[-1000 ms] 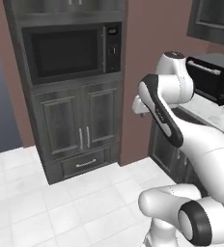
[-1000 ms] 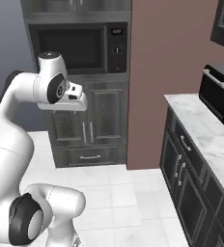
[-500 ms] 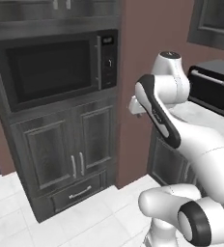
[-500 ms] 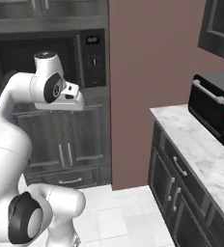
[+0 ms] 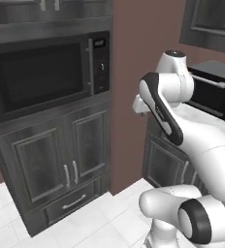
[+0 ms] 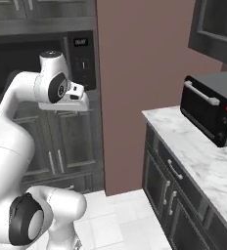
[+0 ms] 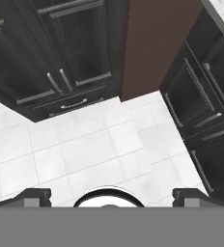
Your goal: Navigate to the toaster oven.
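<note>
Rolling closer over the last second, the base brings the whole scene larger, so the toaster oven (image 6: pixel 211 108) now sits nearer on the marble table (image 6: pixel 203 161) by the back edge to the robot's right, while the empty hand (image 7: pixel 111 194) hangs fingers apart over the floor (image 7: pixel 85 154), leaving the approach unfinished.

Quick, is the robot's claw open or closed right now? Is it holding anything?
Gripper: open, fingertips set wide apart, holding nothing. It points down at the white tile floor.
</note>
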